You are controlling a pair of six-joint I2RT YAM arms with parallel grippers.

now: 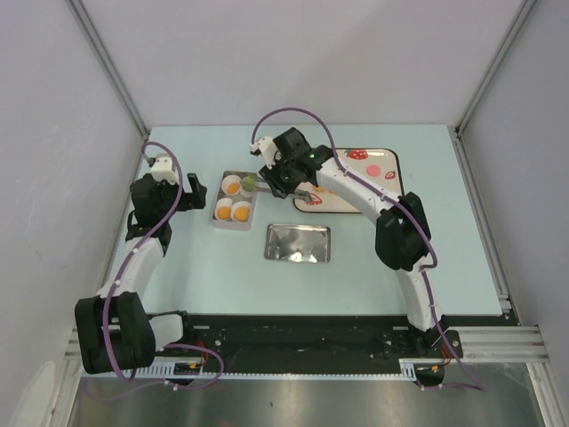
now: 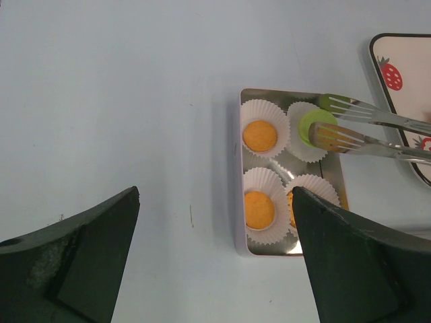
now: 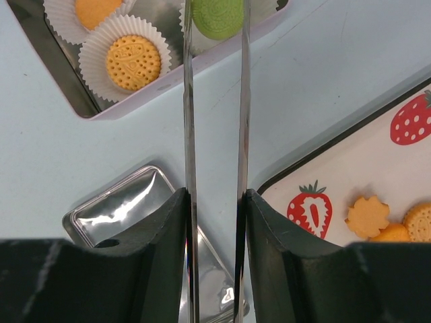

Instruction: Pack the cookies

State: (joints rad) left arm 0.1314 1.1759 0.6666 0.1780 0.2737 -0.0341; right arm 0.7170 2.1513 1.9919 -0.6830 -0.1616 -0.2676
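Left end effector (image 2: 215, 195): we see it spread wide and holding nothing, over the pale blue counter (image 2: 135, 101) just left of the tin.
Tin (image 2: 273, 249): one, rectangular and open, lying flat on the counter.
Paper cups (image 2: 252, 111): four, white and pleated, set two by two inside the tin.
Orange cookies (image 2: 259, 135): three in the tin, one to a cup. The fingertip of the left end effector partly hides the third.
Green cookie (image 2: 311, 124): one, between the tong tips over the fourth cup. We cannot tell whether it touches the paper.
Tongs (image 3: 189, 121): one metal pair with fork-like tips, reaching from the right into the tin.
Metal lid (image 1: 298, 242): one, shiny, on the counter nearer the arm bases than the tin and apart from it.
Right end effector (image 3: 214, 195): partly open and opening, with both tong blades still between its fingers.
Strawberry tray (image 3: 377, 171): one, to the right of the tin.
Loose cookies (image 3: 367, 217): we count three orange ones in view on the tray, one with a scalloped edge.
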